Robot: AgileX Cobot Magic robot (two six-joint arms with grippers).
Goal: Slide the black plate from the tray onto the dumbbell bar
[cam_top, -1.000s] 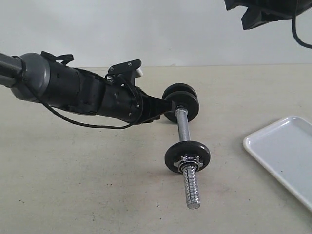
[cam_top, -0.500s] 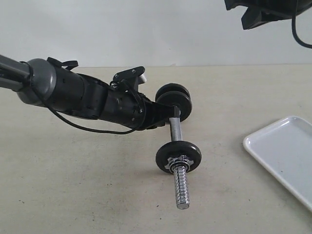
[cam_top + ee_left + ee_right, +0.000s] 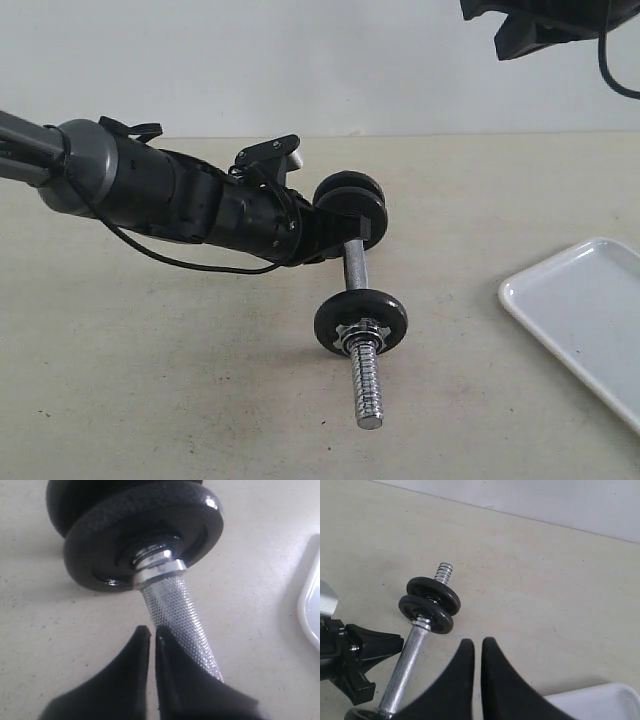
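- The dumbbell bar [image 3: 354, 268] lies on the table [image 3: 150, 380], bare threaded end nearest, then a nutted black disc [image 3: 360, 318].
- To the right, the tray [image 3: 575, 300] shows no plate on the part in view.
- The left gripper [image 3: 151, 630] has its jaws pressed together on nothing, tips against the knurled shaft.
- At the far end two discs sit together. The outer one looks like the black plate [image 3: 427, 587], so the sliding seems done.
- The right gripper [image 3: 477, 647] hangs above, jaws together, empty.
- Next, probably: ease the left tips off the shaft without rolling the bar.
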